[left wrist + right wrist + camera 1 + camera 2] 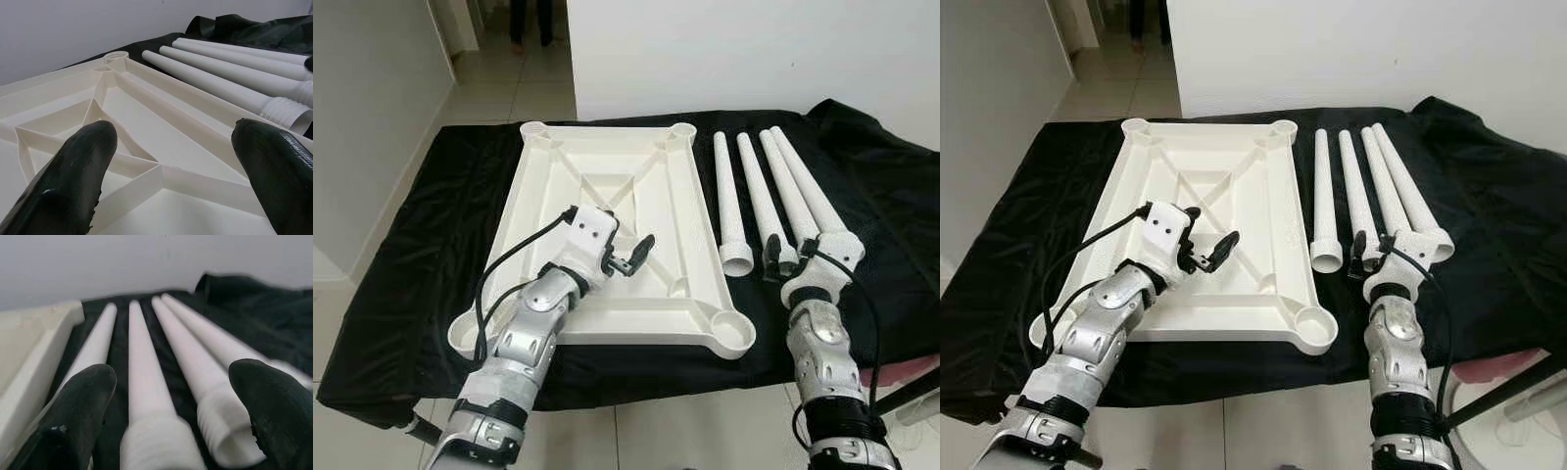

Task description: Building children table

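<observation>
The left gripper hovers spread over the upside-down white tabletop on the black cloth. The right gripper, spread, straddles the near threaded end of the second from the left of the four table legs lying beside it.

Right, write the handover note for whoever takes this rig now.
Left hand: open, empty, over the upside-down white tabletop.
Right hand: open, at the threaded near ends of the four white legs, around the second from the left, not closed.
Tabletop and legs lie side by side on the black cloth, legs to the robot's right.
Done: parts laid out.
Left: all four legs go into the corner sockets.
</observation>
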`<state>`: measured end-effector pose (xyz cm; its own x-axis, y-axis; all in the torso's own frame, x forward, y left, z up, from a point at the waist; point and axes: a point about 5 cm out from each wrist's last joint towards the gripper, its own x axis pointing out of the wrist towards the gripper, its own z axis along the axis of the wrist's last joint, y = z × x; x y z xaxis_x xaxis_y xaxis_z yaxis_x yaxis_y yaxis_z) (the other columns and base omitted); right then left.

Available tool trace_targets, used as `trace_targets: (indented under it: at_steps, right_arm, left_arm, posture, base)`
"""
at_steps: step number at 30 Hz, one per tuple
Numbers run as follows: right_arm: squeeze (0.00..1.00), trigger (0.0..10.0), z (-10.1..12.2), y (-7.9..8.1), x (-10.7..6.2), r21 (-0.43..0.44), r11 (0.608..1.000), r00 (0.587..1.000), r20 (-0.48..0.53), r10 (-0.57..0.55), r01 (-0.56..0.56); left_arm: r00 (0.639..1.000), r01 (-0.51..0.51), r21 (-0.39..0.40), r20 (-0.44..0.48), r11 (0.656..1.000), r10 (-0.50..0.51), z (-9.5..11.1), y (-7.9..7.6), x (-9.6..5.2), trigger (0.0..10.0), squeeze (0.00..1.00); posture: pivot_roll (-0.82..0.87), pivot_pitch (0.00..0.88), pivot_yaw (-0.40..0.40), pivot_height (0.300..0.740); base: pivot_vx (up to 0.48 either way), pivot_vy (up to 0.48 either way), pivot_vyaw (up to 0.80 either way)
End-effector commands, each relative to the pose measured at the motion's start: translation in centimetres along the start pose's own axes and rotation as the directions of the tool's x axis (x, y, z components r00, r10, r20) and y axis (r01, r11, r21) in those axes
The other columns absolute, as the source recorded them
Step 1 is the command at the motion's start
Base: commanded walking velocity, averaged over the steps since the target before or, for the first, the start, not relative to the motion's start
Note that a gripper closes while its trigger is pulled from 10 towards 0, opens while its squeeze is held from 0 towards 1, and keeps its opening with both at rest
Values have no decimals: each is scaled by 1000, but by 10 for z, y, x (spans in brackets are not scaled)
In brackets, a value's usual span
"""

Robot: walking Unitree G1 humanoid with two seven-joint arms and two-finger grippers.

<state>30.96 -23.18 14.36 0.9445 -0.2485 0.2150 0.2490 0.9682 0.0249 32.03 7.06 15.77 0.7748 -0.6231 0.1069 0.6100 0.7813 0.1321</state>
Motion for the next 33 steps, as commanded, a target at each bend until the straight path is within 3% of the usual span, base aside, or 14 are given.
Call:
trace_targets:
  at_steps: [1,5,10,13,19,24,28,29,33]
  right_arm:
    - [0,10000,11,4,-2,-17,1000,996,82,22,-21]
    - [0,10000,18,8,-5,-24,999,991,128,32,-29]
    - [0,10000,8,6,-6,-30,999,998,56,20,-19]
    - [0,10000,2,2,-4,-18,1000,1000,13,10,-10]
    - [0,10000,-2,-2,4,-25,999,1000,-15,23,-23]
    - [0,10000,-2,5,15,10,999,998,-38,49,-48]
    - [0,10000,-2,6,16,14,998,997,-42,57,-56]
    - [0,10000,-2,12,20,30,996,994,-65,83,-81]
    - [0,10000,-6,17,22,40,994,989,-103,105,-102]
  left_arm:
    - [999,-32,2,11,999,32,2,4,0,10000,0]
    - [999,-50,12,13,999,50,2,7,-3,10000,0]
    - [999,-46,13,9,999,46,1,5,-7,10000,0]
    - [1000,-9,-13,9,1000,9,0,-2,-8,10000,0]
    - [997,78,32,6,996,-78,1,-13,-9,10000,0]
    - [984,176,34,-13,984,-175,1,-30,-11,10000,0]
    - [983,183,28,-10,983,-183,2,-32,-11,10000,0]
    - [984,179,27,-21,984,-178,2,-31,-14,10000,0]
    - [984,173,22,-32,985,-173,3,-29,-18,10000,0]
  posture:
    - [-54,0,45,740]
    - [-49,0,36,740]
    - [-46,0,29,740]
    - [-40,0,20,740]
    - [-32,0,15,740]
    - [-26,0,9,740]
    - [-26,0,9,740]
    - [-14,52,14,740]
    - [-6,73,13,740]
  base:
    - [0,0,0]
    - [0,0,0]
    - [0,0,0]
    - [0,0,0]
    - [0,0,0]
    - [0,0,0]
    - [0,0,0]
    - [0,0,0]
    - [0,0,0]
